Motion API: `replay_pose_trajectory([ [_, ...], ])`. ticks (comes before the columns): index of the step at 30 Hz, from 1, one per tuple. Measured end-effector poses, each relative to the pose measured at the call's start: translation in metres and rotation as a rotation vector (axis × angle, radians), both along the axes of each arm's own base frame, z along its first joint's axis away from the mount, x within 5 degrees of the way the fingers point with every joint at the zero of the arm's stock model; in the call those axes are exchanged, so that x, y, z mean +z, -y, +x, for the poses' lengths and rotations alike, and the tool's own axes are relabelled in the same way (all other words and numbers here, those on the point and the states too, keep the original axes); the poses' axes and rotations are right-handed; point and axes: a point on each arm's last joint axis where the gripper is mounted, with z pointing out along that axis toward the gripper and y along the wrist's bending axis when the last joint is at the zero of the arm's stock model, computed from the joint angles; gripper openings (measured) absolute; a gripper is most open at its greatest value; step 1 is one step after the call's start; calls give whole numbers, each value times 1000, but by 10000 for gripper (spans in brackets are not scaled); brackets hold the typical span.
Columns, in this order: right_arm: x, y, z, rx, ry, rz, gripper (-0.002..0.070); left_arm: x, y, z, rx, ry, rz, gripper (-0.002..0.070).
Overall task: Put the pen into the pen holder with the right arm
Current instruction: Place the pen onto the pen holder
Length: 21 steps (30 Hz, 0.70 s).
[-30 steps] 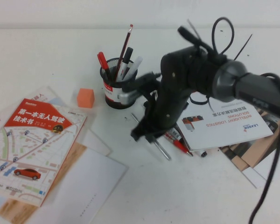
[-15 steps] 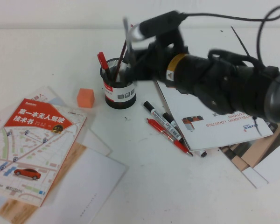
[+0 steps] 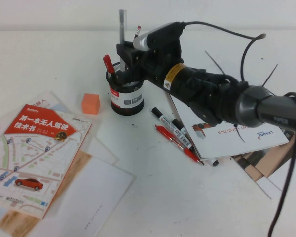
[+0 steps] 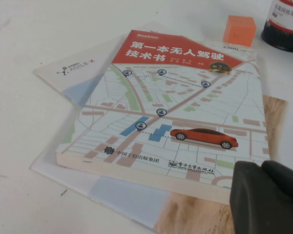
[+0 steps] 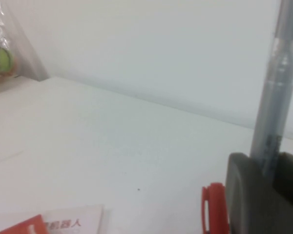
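The right tool (image 3: 124, 55) is poised right above the pen holder (image 3: 126, 91), clenched on the pen (image 3: 122, 25), which stands upright with its long axis straight up and down. In the right wrist view the grey barrel (image 5: 277, 87) rises out from between the dark fingers (image 5: 244, 195). The cup's mouth sits directly beneath, already crowded with a red pen (image 3: 109, 64), so the drop looks like a plain descent. The left tool (image 4: 266, 197) idles low over the map-cover book (image 4: 180, 107); whether it's open, I cannot tell.
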Motion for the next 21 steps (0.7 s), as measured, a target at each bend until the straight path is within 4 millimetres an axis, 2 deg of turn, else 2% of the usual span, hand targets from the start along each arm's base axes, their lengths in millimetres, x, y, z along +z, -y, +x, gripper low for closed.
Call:
replay_pose_trajectory([
  [3,-10,-1,10,-13,-7,5,57,0,0,0,0,0,0,-3],
  [6,-20,0,16,-26,-25,5,96,0,0,0,0,0,0,-3],
  [8,-25,1,18,-31,-35,-1,181,0,0,0,0,0,0,-3],
  [12,-27,0,19,-31,-37,-2,411,0,0,0,0,0,0,-3],
  [14,-22,1,18,-32,-39,11,445,0,0,0,0,0,0,-3],
  [16,-13,2,16,-35,-32,21,399,0,0,0,0,0,0,-3],
  [17,-6,3,14,-33,-23,26,333,0,0,0,0,0,0,-3],
  [19,12,5,6,-28,-3,42,151,0,0,0,0,0,0,-3],
  [21,30,10,-7,-20,16,49,56,0,0,0,0,0,0,-3],
])
